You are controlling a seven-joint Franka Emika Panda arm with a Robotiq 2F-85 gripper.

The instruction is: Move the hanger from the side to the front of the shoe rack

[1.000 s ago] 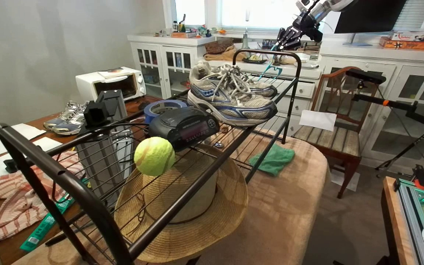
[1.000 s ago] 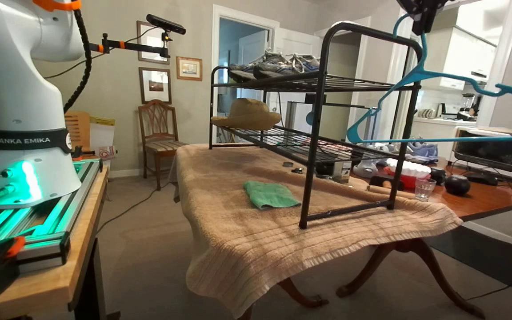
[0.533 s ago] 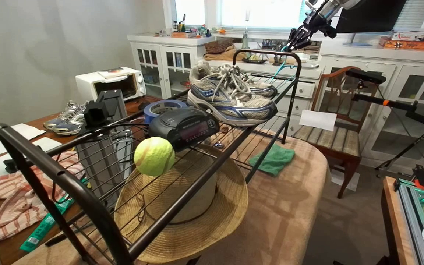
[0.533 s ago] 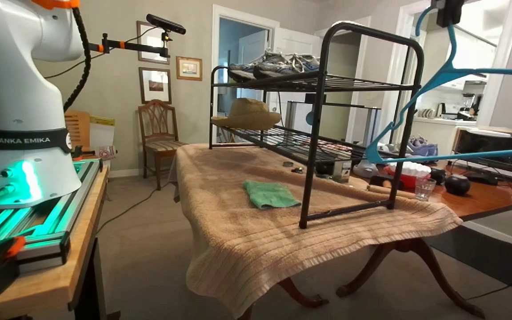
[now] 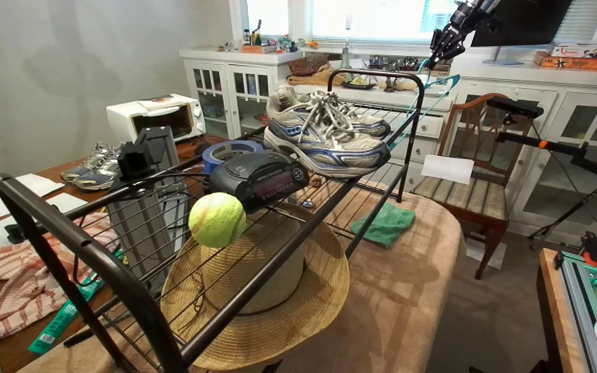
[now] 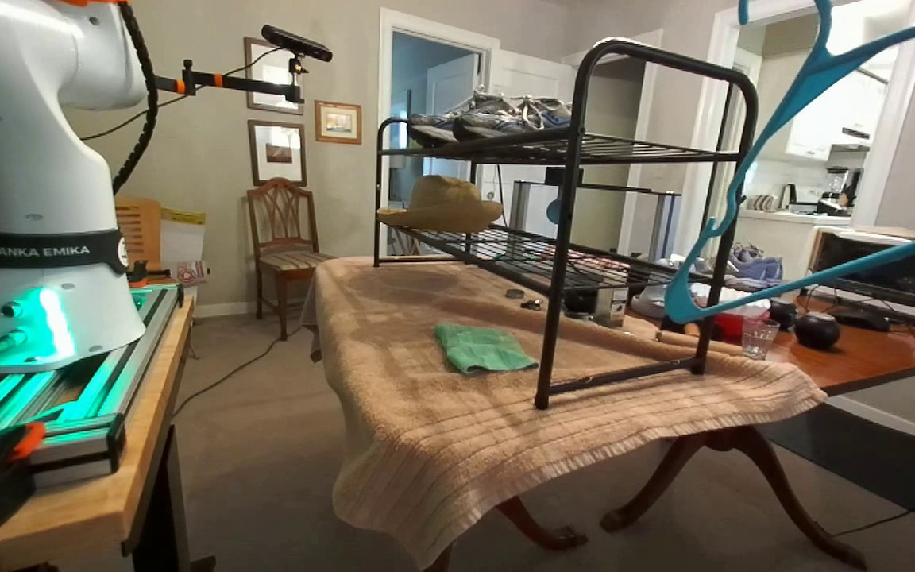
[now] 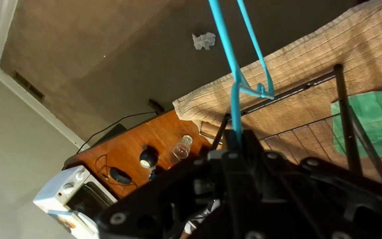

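Observation:
The blue hanger (image 5: 443, 82) hangs from my gripper (image 5: 432, 63) at the far end of the dark metal shoe rack (image 5: 88, 246). In an exterior view, the hanger (image 6: 789, 99) is tilted, and its lower corner shows in front of the rack's end post. There the rack (image 6: 563, 262) stands on the towel-covered table, and the gripper is out of view above. In the wrist view, my gripper (image 7: 239, 141) is shut on the hanger's hook (image 7: 235, 106). The hanger stretches away from the fingertips, beyond the rack end (image 7: 345, 119).
Shoes (image 5: 329, 134), a clock radio (image 5: 259, 178) and a tennis ball (image 5: 217, 220) lie on the rack's top shelf. A straw hat (image 6: 442, 205) sits on the lower shelf. A green cloth (image 6: 485, 348) lies on the table. A glass (image 6: 758, 338) stands near the rack end.
My gripper has moved right and a little up in an exterior view, carrying the hanger. The hanger has turned and tilted, and looks larger and further right in an exterior view. The rack has not moved.

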